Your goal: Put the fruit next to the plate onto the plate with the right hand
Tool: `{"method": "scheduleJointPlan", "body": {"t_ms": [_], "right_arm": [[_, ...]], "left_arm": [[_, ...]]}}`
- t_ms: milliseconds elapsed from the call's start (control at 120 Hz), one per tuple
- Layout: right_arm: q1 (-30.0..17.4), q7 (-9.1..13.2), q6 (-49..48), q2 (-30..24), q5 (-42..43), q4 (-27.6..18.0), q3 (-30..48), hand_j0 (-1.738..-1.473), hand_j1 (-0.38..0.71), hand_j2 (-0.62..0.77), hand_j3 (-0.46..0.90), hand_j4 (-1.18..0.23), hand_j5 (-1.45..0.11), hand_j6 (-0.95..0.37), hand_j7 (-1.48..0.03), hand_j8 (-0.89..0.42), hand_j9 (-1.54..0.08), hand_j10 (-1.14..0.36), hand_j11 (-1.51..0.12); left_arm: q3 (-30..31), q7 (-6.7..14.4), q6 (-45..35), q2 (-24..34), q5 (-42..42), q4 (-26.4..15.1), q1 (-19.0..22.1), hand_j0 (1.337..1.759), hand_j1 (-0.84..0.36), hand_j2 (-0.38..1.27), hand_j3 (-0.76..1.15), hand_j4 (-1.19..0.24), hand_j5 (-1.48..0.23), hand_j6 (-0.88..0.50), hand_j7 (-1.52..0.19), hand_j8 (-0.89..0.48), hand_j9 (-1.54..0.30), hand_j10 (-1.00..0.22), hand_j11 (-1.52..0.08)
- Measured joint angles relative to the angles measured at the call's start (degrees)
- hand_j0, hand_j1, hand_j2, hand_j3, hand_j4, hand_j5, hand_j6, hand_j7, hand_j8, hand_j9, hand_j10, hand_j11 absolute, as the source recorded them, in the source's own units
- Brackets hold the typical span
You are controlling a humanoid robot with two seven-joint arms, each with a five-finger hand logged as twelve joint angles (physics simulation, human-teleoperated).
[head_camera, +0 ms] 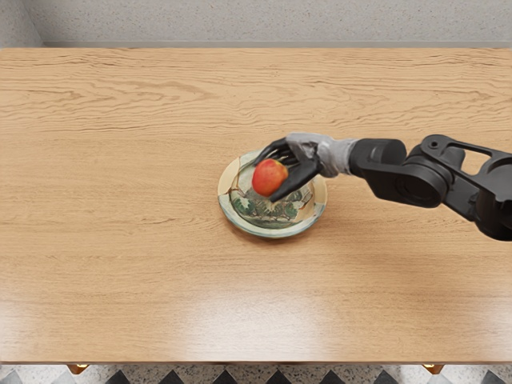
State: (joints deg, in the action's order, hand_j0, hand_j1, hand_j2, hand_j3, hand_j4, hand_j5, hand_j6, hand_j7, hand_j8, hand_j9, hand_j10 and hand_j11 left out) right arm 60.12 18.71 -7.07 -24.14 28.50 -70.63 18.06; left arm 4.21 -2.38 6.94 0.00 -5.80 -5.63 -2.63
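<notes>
Your right hand (290, 164) grips the red apple (270, 177) above the plate (240, 214), mid-desk (120, 240), fingers wrapped round it.

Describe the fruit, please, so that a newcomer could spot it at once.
Near the middle of the wooden table sits a round plate with a green pattern. Over it, the right hand grips the fruit. It is small, round and red, the only red thing in view.
</notes>
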Motion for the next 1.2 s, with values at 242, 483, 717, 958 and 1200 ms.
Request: {"method": "scheduleJointPlan", "body": {"t_ms": [242,483,717,958,1200], "right_arm": [[-0.09,0.03,0.03,-0.68,0.03,0.56,0.03,-1.657,0.11,-0.02,0.00,-0.42,-0.57,-0.40,-0.56,-0.39,-0.56,-0.43,-0.56],[-0.10,-0.02,0.01,-2.55,-0.15,0.31,0.41,-1.658,0.04,-0.05,0.00,-0.33,-0.44,-0.33,-0.44,-0.32,-0.44,-0.33,-0.44],[-0.19,-0.37,-2.34,-10.19,-4.51,-3.55,2.46,-1.658,-0.13,-0.03,0.00,-0.19,-0.25,-0.19,-0.25,-0.19,-0.25,-0.19,-0.25],[-1.48,-5.24,-20.72,-22.16,-18.35,-4.52,4.19,-1.658,-0.24,-0.01,0.00,-0.09,-0.12,-0.09,-0.12,-0.09,-0.12,-0.09,-0.12],[-4.17,-6.35,-27.23,-29.94,-29.11,-4.26,4.28,-1.658,-0.28,-0.01,0.00,-0.06,-0.07,-0.06,-0.07,-0.06,-0.07,-0.06,-0.07]], "left_arm": [[0.00,0.00,0.00,0.00,0.00,0.00,-0.01,1.658,0.07,0.05,0.00,-0.23,-0.30,-0.23,-0.30,-0.23,-0.30,-0.23,-0.30],[0.00,0.00,0.00,0.00,0.00,0.00,0.00,1.658,0.07,0.05,0.00,-0.23,-0.30,-0.23,-0.30,-0.23,-0.30,-0.23,-0.30],[0.00,0.00,0.00,0.00,0.00,0.00,0.01,1.658,0.07,0.05,0.00,-0.23,-0.30,-0.23,-0.30,-0.23,-0.30,-0.23,-0.30],[0.00,0.00,0.00,0.00,0.00,0.00,-0.01,1.658,0.07,0.05,0.00,-0.23,-0.30,-0.23,-0.30,-0.23,-0.30,-0.23,-0.30],[0.00,0.00,0.00,0.00,0.00,-0.01,-0.01,1.658,0.07,0.05,0.00,-0.23,-0.30,-0.23,-0.30,-0.23,-0.30,-0.23,-0.30]]}}
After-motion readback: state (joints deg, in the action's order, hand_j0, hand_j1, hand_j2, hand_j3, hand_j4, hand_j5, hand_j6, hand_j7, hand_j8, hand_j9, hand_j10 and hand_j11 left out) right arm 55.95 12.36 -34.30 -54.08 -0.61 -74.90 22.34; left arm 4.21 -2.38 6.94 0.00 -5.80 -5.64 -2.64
